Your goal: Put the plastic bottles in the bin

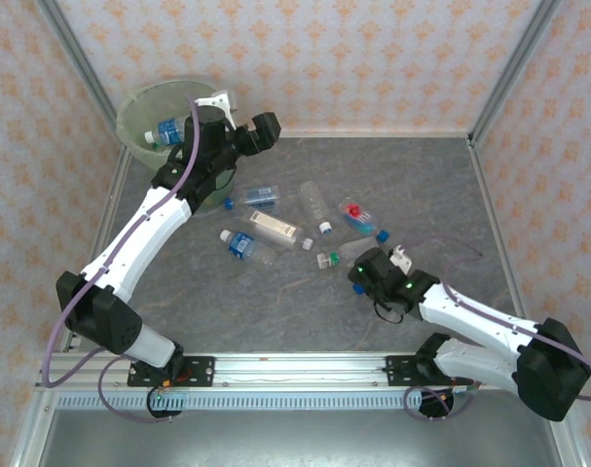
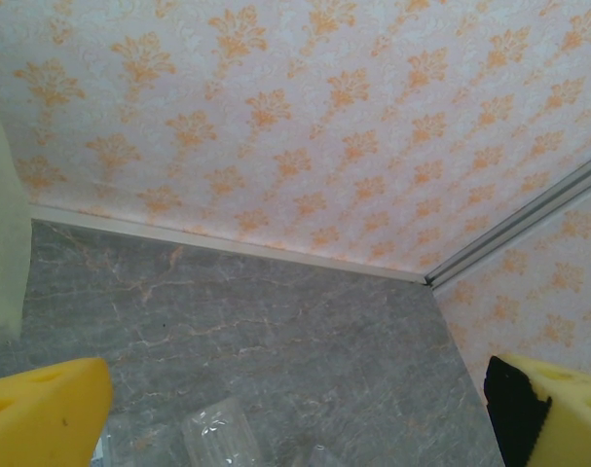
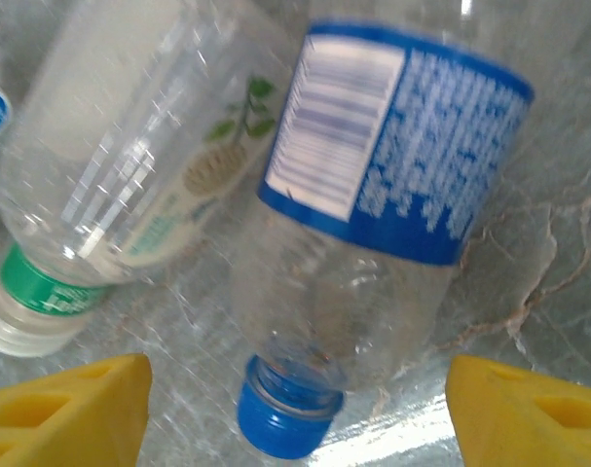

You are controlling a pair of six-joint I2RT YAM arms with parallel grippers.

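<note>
A clear bottle with a blue label and blue cap (image 3: 373, 214) lies on the table, cap towards my right gripper (image 3: 295, 413). That gripper's yellow fingers (image 3: 66, 413) stand open on either side of the neck, clear of it. Beside it lies a bottle with a green neck band (image 3: 129, 165). From above, my right gripper (image 1: 361, 265) sits at the near end of several scattered bottles (image 1: 276, 229). The pale-green bin (image 1: 139, 102) stands at the far left with a blue-labelled bottle (image 1: 168, 129) inside. My left gripper (image 1: 266, 131) hangs open and empty to the right of the bin.
Patterned walls and metal frame posts (image 1: 76, 49) close the table in at the back and sides. In the left wrist view the bin's wall (image 2: 3, 243) is at the left and a clear bottle (image 2: 220, 436) lies below. Bare grey table (image 1: 422, 185) extends to the right.
</note>
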